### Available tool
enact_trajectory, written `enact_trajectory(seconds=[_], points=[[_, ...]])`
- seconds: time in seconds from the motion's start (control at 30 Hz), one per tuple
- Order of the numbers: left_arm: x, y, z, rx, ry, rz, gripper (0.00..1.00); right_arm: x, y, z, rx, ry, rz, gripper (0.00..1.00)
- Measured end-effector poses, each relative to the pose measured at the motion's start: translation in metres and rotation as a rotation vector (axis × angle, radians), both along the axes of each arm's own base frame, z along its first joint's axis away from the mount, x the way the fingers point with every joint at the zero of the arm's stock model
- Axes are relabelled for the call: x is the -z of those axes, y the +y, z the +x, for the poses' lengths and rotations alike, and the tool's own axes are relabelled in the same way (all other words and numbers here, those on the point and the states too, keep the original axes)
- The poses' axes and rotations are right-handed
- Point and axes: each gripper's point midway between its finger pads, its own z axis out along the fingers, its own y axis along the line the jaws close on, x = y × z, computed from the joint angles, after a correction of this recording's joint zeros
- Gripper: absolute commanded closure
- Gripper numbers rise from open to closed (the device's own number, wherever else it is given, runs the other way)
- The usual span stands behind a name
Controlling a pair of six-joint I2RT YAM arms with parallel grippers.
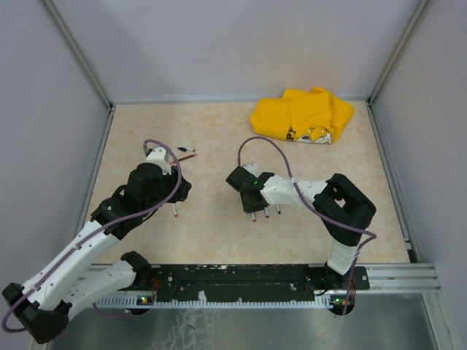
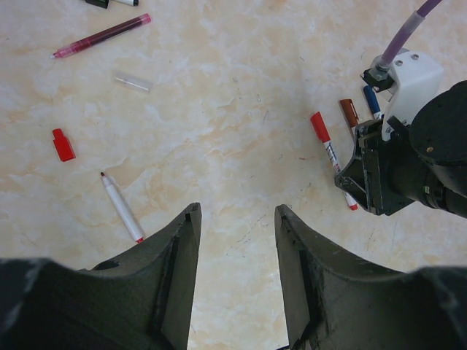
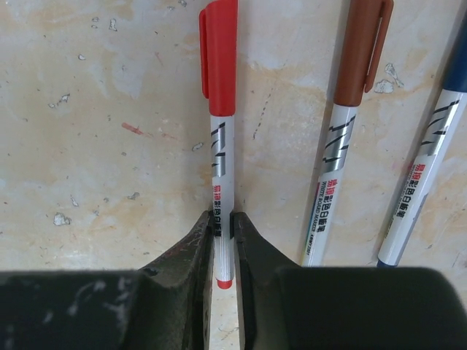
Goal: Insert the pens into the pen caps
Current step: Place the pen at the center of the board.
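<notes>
a beige marbled table (image 1: pixel 219 146) carries scattered pens (image 2: pixel 122 210), a loose red cap (image 2: pixel 63 145) and yellow cloth (image 1: pixel 303 115).

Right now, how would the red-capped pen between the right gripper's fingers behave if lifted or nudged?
Probably stiff: the red-capped pen is a straight, thin barrel. The right gripper pinches it near the tail, far from the cap, so it may pivot when lifted. Round and glossy, it could roll if nudged, though the cap's clip might stop it.
</notes>
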Motion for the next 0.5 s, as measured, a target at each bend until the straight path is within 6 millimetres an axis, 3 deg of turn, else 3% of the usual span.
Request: enact_trajectory(seconds=[0.23,0.5], points=[[0.0000,-0.0001,0.0000,0.000,0.000,0.000,0.49,-0.0001,0.0001,-0.0002,0.001,0.001,0.001,0.94],[0.0011,-0.0004,0.0003,0.000,0.004,0.002,0.48,-0.0006,0.0003,-0.0001,0.001,0.001,0.002,0.74]])
